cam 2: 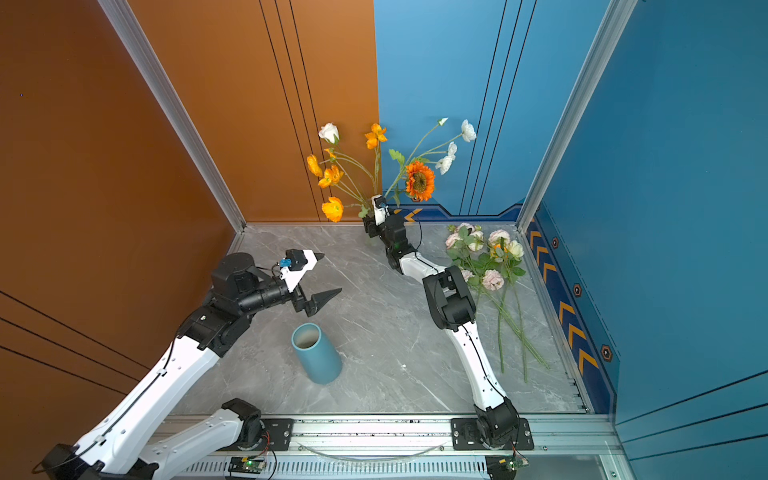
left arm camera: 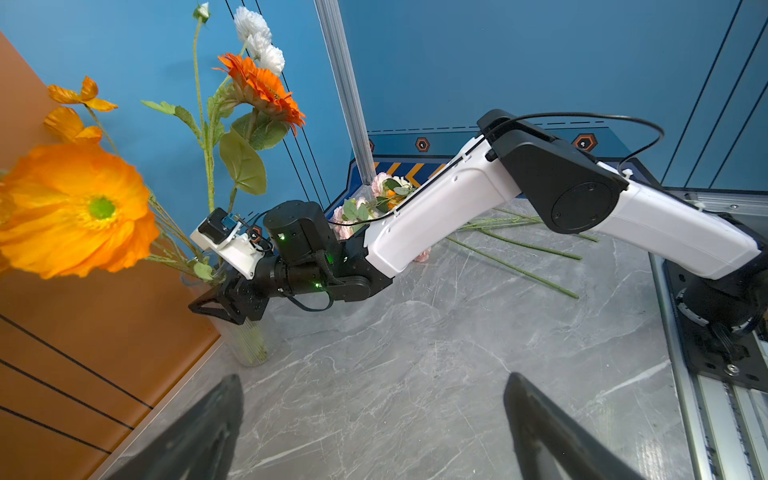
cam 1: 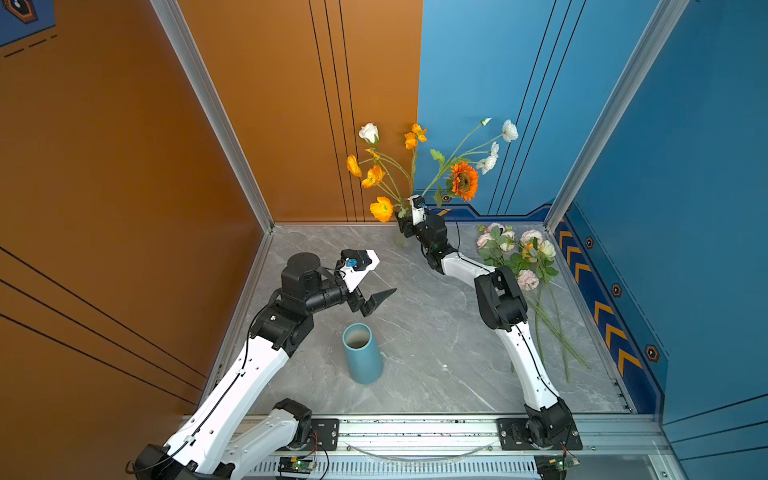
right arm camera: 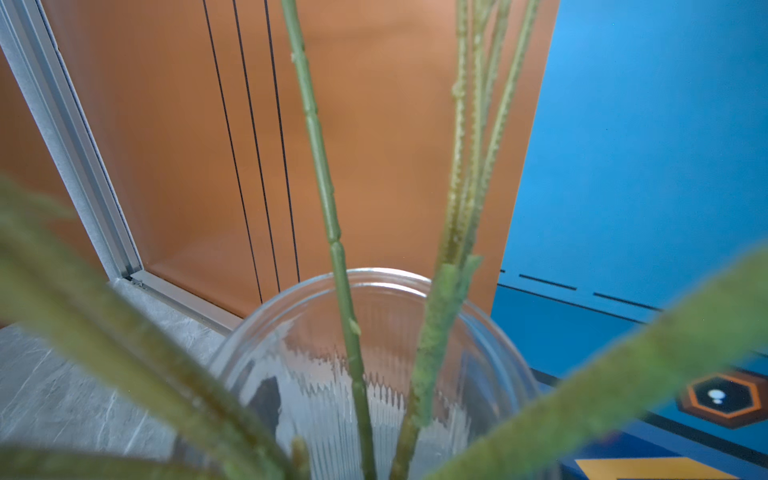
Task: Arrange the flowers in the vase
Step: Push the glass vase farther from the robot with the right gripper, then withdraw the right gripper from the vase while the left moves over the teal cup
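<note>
A clear ribbed glass vase stands at the back wall. It holds several flowers: orange poppies, an orange sunflower and white blooms. My right gripper is shut round the vase's upper part, one finger lying across the glass. Green stems rise from the rim in the right wrist view. More flowers, pink and cream, lie on the table at the right. An empty blue vase stands upright near the front. My left gripper hangs open just behind it, holding nothing.
The grey marble table is boxed in by an orange wall on the left and at the back and a blue wall on the right. The loose flowers' stems run along the right arm's forearm. A metal rail crosses the front edge.
</note>
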`<state>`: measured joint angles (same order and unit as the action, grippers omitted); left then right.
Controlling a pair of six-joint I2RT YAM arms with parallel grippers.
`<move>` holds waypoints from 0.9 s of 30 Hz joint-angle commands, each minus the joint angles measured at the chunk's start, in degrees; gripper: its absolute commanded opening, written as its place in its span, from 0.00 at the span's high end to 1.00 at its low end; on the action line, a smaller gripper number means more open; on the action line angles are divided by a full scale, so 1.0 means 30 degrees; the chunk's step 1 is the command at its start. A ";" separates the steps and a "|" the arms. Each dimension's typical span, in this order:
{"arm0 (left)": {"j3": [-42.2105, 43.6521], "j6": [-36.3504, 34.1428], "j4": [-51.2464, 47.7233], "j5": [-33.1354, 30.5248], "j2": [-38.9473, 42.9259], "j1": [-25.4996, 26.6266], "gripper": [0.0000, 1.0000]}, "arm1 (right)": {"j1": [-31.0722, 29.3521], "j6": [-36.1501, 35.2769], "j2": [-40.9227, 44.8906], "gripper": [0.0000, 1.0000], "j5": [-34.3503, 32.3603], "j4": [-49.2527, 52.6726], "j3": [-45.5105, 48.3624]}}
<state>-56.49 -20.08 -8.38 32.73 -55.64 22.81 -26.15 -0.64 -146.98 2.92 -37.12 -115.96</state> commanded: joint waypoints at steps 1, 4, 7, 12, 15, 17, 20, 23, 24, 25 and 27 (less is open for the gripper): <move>0.0252 -0.0010 0.0011 0.0385 -0.0013 -0.0221 0.02 | -0.0101 -0.0224 0.0683 0.65 0.0221 -0.1591 -0.1194; 0.0261 -0.0017 0.0011 0.0369 -0.0029 -0.0224 0.02 | -0.0158 -0.0323 0.0665 0.65 0.0004 -0.1695 -0.1111; 0.0277 -0.0043 -0.0018 0.0354 -0.0029 -0.0249 0.02 | -0.0218 -0.0532 0.0678 0.65 -0.0198 -0.1691 -0.0941; 0.0261 -0.0046 -0.0046 0.0370 -0.0021 -0.0307 0.02 | -0.0248 -0.0499 0.0805 0.52 -0.0453 -0.1701 -0.0401; 0.0270 -0.0055 -0.0062 0.0369 -0.0074 -0.0336 0.02 | -0.0328 -0.0545 0.0886 0.24 -0.1018 -0.2519 0.0307; 0.0241 -0.0070 -0.0070 0.0347 -0.0058 -0.0358 0.02 | -0.0334 -0.0632 0.0961 0.12 -0.1133 -0.2540 0.0505; 0.0253 -0.0101 -0.0099 0.0319 -0.0058 -0.0394 0.02 | -0.0359 -0.0649 0.1077 0.03 -0.1176 -0.2639 0.0840; 0.0241 -0.0102 -0.0106 0.0341 -0.0029 -0.0424 0.02 | -0.0365 -0.0691 0.1287 0.00 -0.1266 -0.2642 0.1295; 0.0255 -0.0105 -0.0121 0.0340 -0.0029 -0.0423 0.02 | -0.0379 -0.0706 0.1409 0.00 -0.1251 -0.2680 0.1546; 0.0250 -0.0098 -0.0107 0.0350 0.0000 -0.0457 0.02 | -0.0394 -0.0694 0.1525 0.00 -0.1276 -0.2726 0.1793; 0.0240 -0.0105 -0.0107 0.0341 0.0052 -0.0459 0.02 | -0.0420 -0.0636 0.1920 0.00 -0.1244 -0.2786 0.2504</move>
<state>-56.49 -20.10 -8.40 32.71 -55.75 22.06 -27.07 -2.15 -145.12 -0.03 -43.24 -110.74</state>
